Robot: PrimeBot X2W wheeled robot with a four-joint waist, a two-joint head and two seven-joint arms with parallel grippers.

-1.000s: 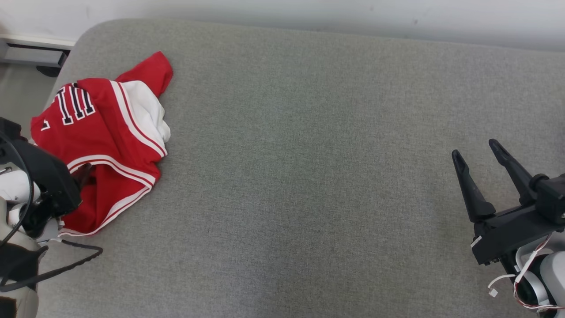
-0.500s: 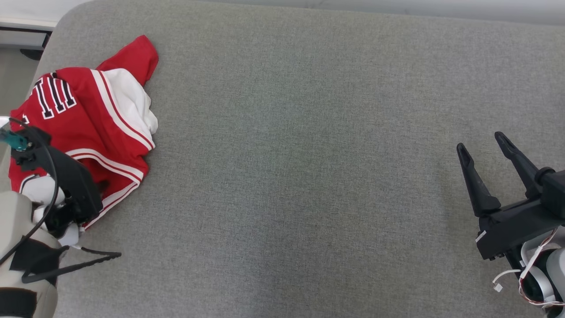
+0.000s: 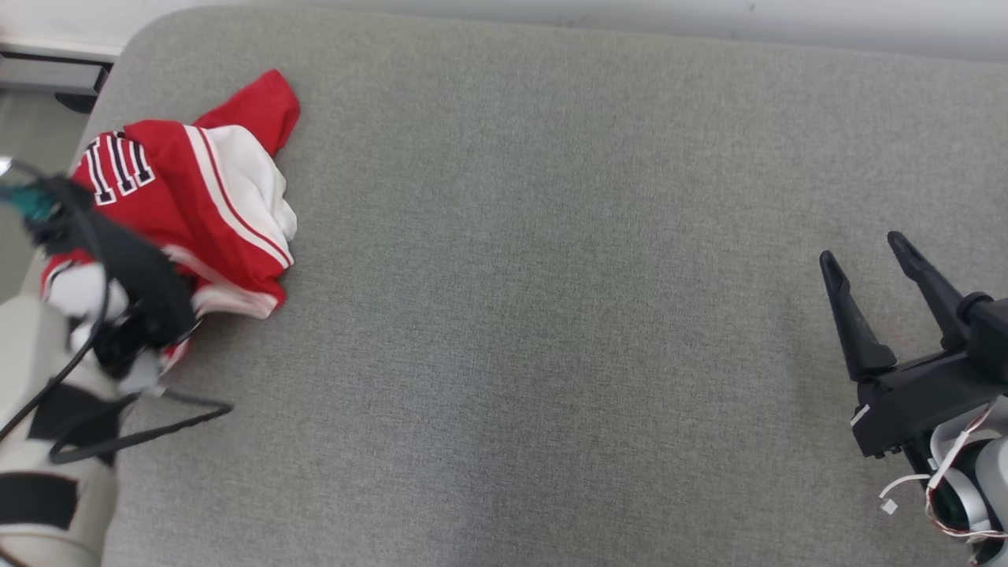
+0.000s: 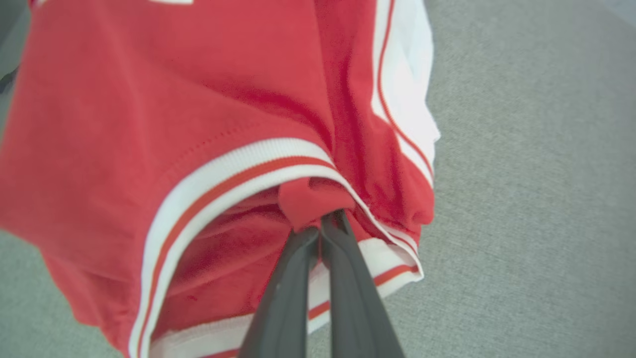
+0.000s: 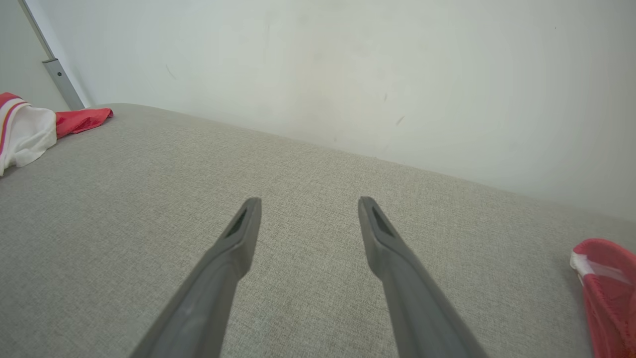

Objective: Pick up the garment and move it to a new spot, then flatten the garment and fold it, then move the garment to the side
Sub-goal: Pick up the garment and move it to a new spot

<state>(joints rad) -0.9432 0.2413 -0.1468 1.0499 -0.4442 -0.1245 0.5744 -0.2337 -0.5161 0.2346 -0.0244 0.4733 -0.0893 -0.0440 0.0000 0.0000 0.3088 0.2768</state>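
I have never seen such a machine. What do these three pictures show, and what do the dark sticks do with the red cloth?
This is a robot with two arms, each ending in a tool with two long dark fingers. One picture comes from a camera on its head, looking down at a grey padded surface. The other two come from wrist cameras that look along each tool's fingers. A crumpled red and white garment lies on the surface. The left tool is shut on a fold of it beside the striped hem. The right tool is open and holds nothing.
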